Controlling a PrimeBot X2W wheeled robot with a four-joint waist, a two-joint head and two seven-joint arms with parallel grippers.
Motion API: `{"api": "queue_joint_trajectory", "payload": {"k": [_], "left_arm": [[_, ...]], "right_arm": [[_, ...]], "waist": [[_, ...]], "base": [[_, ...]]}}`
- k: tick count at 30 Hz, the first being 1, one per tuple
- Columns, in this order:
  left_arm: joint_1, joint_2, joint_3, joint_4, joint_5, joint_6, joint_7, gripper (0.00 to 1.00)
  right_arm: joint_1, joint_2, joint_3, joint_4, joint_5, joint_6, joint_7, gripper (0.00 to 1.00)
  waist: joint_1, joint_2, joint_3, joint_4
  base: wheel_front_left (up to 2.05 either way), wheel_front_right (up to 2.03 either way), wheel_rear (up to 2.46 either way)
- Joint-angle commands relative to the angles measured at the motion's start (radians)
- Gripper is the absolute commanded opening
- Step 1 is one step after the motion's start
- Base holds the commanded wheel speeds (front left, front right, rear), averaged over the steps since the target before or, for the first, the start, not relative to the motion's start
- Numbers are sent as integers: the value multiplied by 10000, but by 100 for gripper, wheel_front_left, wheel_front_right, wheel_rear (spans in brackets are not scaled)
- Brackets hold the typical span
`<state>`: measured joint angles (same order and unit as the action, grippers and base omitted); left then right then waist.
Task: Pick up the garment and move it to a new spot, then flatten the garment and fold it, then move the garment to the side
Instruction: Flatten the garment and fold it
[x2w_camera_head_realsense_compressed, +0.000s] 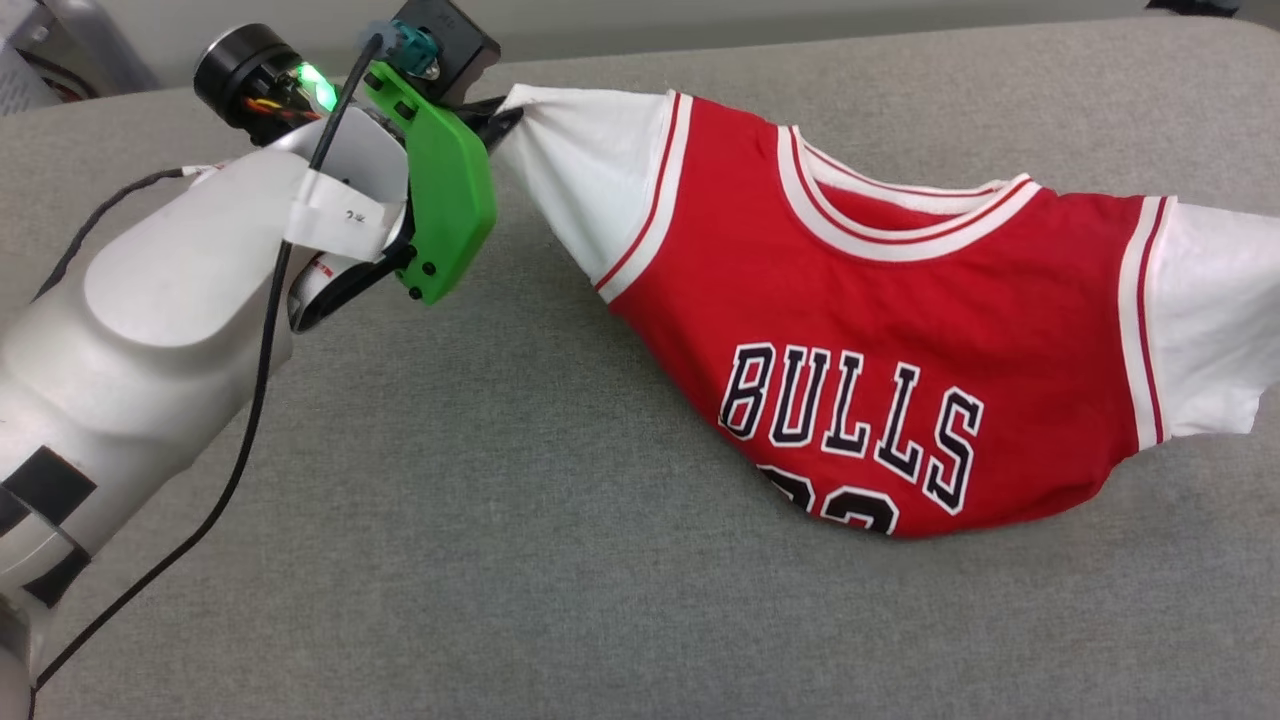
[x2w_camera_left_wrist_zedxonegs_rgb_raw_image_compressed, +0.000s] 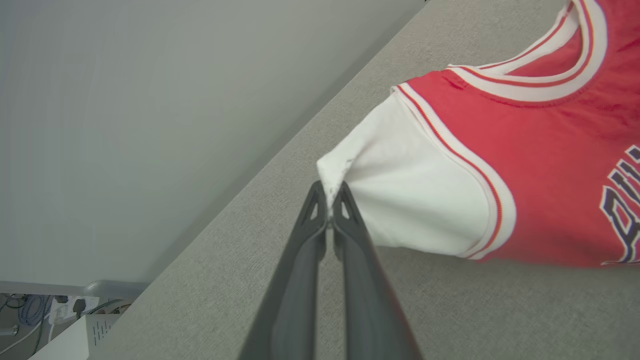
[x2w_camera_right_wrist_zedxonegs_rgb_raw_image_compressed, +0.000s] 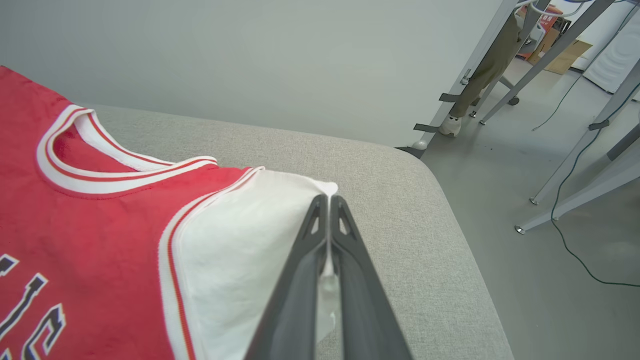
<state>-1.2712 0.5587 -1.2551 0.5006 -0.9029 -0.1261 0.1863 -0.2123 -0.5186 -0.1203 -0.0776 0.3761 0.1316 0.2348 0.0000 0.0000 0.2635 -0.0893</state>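
The garment (x2w_camera_head_realsense_compressed: 880, 330), a red jersey with white short sleeves, striped trim and black "BULLS" lettering, hangs stretched above the grey padded surface (x2w_camera_head_realsense_compressed: 500, 520), its lower middle sagging onto it. My left gripper (x2w_camera_left_wrist_zedxonegs_rgb_raw_image_compressed: 329, 192) is shut on the tip of one white sleeve (x2w_camera_left_wrist_zedxonegs_rgb_raw_image_compressed: 410, 190); in the head view that gripper (x2w_camera_head_realsense_compressed: 503, 122) sits at the upper left, pinching the sleeve corner (x2w_camera_head_realsense_compressed: 590, 170). My right gripper (x2w_camera_right_wrist_zedxonegs_rgb_raw_image_compressed: 328, 200) is shut on the edge of the other white sleeve (x2w_camera_right_wrist_zedxonegs_rgb_raw_image_compressed: 240, 260), whose far end runs off the head view's right edge (x2w_camera_head_realsense_compressed: 1220, 310).
The grey padded surface ends at a rounded corner (x2w_camera_right_wrist_zedxonegs_rgb_raw_image_compressed: 425, 175) beside my right gripper. Beyond it lie bare floor, metal stand legs (x2w_camera_right_wrist_zedxonegs_rgb_raw_image_compressed: 565, 150), a cable and a person's leg and shoe (x2w_camera_right_wrist_zedxonegs_rgb_raw_image_compressed: 470, 100). A pale wall (x2w_camera_left_wrist_zedxonegs_rgb_raw_image_compressed: 150, 125) runs behind the surface.
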Motion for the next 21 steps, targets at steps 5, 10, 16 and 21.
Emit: {"api": "queue_joint_trajectory", "payload": {"k": [5,10,16,21], "left_arm": [[-355,473,337,-677,357,394,-832,0],[-730,972,769,-1595,485,845,-1167,0],[-1369,1361,1355,-2283,562,1319,-1402,0],[-1868,1429,1758,-2289,513,1498,-1535,0]], "right_arm": [[-649,-418,-53,-41,142,-9,146,0],[-1418,-917,-32,-68,252,-9,219,0],[-2799,-1797,252,495,777,-9,0,0],[-4073,-2100,729,882,1145,-9,-26,0]], "waist": [[0,0,-1001,671],[0,0,-1347,906],[0,0,-1485,1154],[0,0,-1460,1279]], "base": [[0,0,0],[0,0,0],[0,0,0],[0,0,0]]}}
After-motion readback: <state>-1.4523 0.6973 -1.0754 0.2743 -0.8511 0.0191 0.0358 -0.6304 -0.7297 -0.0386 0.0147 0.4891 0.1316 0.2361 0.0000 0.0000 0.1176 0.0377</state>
